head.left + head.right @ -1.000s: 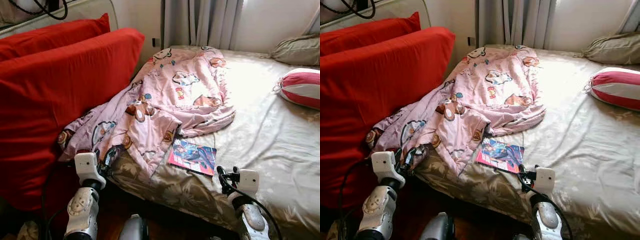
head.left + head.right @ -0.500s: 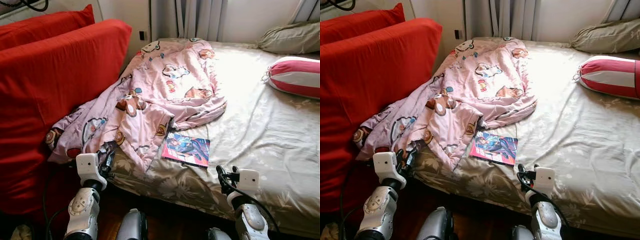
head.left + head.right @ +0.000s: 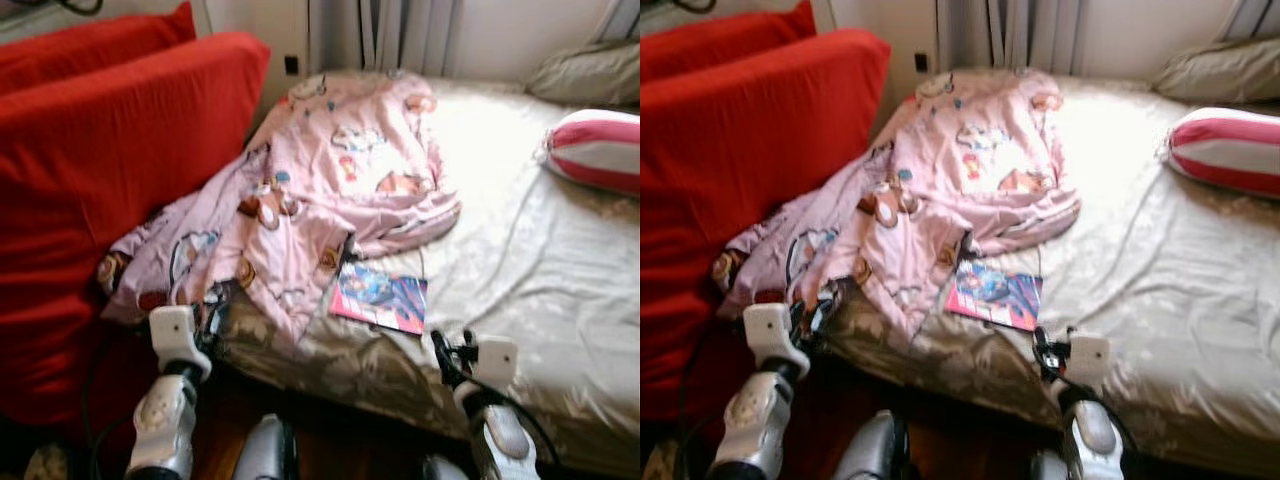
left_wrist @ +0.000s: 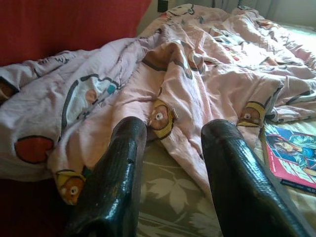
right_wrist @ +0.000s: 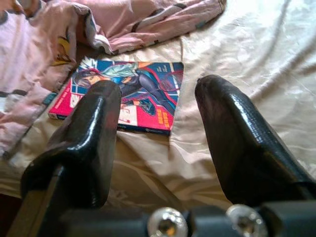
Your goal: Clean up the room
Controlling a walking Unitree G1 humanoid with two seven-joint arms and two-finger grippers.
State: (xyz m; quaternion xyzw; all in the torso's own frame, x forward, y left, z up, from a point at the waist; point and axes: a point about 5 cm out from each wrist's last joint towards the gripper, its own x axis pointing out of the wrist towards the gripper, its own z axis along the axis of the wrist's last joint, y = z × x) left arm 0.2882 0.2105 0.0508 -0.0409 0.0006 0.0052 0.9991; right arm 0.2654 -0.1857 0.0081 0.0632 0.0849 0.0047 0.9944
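Observation:
A crumpled pink cartoon-print blanket (image 3: 330, 200) lies across the left half of the bed and spills over its near corner. A pink and blue comic book (image 3: 380, 298) rests flat on the beige bedsheet (image 3: 520, 250) just beside the blanket's edge. My left gripper (image 4: 173, 143) is open, low at the bed's near corner, with the blanket's hanging edge (image 4: 163, 98) right ahead of its fingers. My right gripper (image 5: 155, 106) is open too, held just short of the comic book (image 5: 123, 94), nothing between its fingers.
Two big red cushions (image 3: 110, 150) stand against the bed's left side. A red and white striped bolster (image 3: 600, 150) and a beige pillow (image 3: 590, 75) lie at the far right. Grey curtains (image 3: 400, 35) hang behind the bed. Dark floor (image 3: 330, 430) runs below the bed edge.
The head camera has swayed, shifting and blurring the whole scene. Both arms keep about the same place in the picture, and the blanket and book lie as before.

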